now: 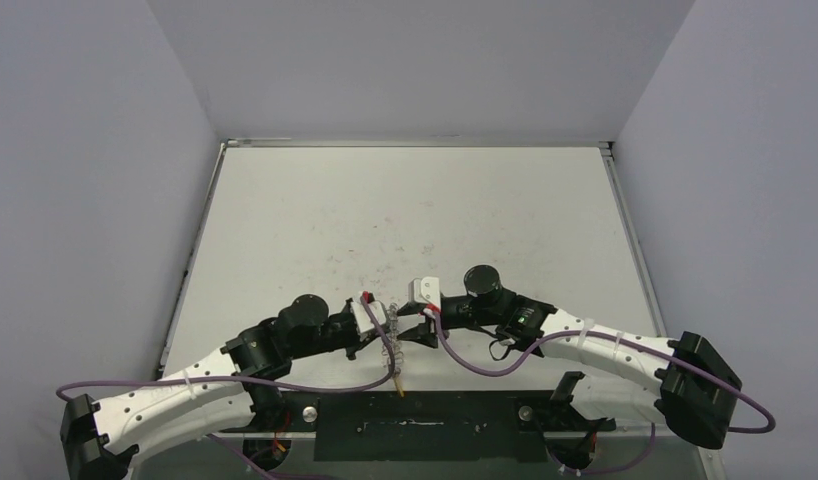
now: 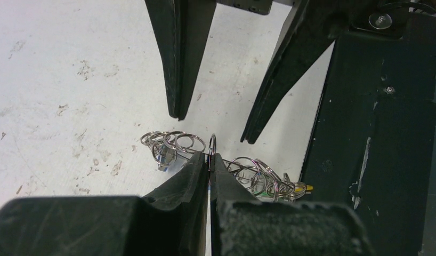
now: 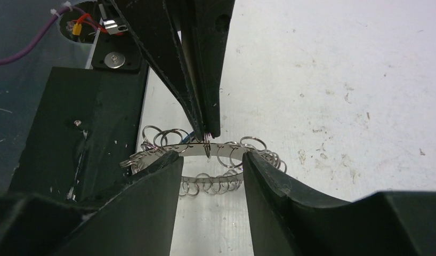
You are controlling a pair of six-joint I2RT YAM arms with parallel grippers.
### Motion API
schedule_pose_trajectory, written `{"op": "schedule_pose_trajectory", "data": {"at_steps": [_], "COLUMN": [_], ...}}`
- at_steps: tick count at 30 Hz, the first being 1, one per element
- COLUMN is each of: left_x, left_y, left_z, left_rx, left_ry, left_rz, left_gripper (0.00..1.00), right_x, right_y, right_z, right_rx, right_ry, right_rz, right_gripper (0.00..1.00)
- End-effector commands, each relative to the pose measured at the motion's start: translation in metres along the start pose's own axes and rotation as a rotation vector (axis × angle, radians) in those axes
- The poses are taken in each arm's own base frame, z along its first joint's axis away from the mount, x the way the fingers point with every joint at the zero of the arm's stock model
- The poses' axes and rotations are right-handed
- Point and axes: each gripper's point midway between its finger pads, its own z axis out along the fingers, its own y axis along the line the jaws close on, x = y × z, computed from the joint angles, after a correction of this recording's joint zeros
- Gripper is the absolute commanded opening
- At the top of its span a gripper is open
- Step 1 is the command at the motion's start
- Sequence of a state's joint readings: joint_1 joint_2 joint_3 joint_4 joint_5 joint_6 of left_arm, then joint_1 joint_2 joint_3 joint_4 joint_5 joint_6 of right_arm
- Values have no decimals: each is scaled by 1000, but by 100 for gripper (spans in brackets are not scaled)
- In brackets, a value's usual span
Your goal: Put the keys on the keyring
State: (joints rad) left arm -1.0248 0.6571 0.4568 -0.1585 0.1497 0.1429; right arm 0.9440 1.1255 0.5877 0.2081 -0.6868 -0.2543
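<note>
The keyring (image 3: 190, 148), a silver band edged with many small wire loops, hangs well above the table near its front edge. My left gripper (image 2: 211, 156) is shut on the band's upper edge. In the right wrist view it comes down from above (image 3: 207, 140). My right gripper (image 3: 210, 158) is open, its fingertips either side of the band's near arc and nothing pinched between them. Keys hang from the loops: a silver key (image 2: 163, 156) on the left, a green tag (image 2: 265, 195) and a yellow tag (image 2: 309, 187) on the right. The yellow tag (image 1: 397, 381) also shows from above.
The black base plate (image 2: 376, 133) of the arms lies right beside the keyring, along the table's near edge (image 1: 435, 420). The white table (image 1: 405, 220) stretches away behind the grippers, walled on three sides. Purple cables (image 1: 465, 360) loop off both wrists.
</note>
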Motion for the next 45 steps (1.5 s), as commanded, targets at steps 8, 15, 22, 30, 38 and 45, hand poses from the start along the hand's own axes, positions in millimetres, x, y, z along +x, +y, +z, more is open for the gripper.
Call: {"op": "schedule_pose_trajectory", "data": {"at_steps": [8,15,22,30,38,45], "left_x": [-35,-35,-37,-27,-24,-21], "left_y": [4,3,0,-3,-6,-6], "left_z": [-2,-4,-13,-26,-29,-24], "left_rx": [-2,-1,1,-21,-29,-33], "left_ry": [-61,-76,-128,-235,-374,-423], "left_rz": [40,33,44,32,28,30], "left_gripper": [0,0,11,30,41,36], "right_x": [-24,-21,-22,-28,-35,-38], "right_y": [-2,-2,0,2,4,5], "right_z": [19,21,21,16,16,18], "right_rx": [-18,-29,-25,-8,-5,-18], "right_ry": [-70,-56,-84,-147,-216,-234], "right_rz": [-41,-44,-49,-58,-49,-39], "right_gripper": [32,0,0,0,0,0]}}
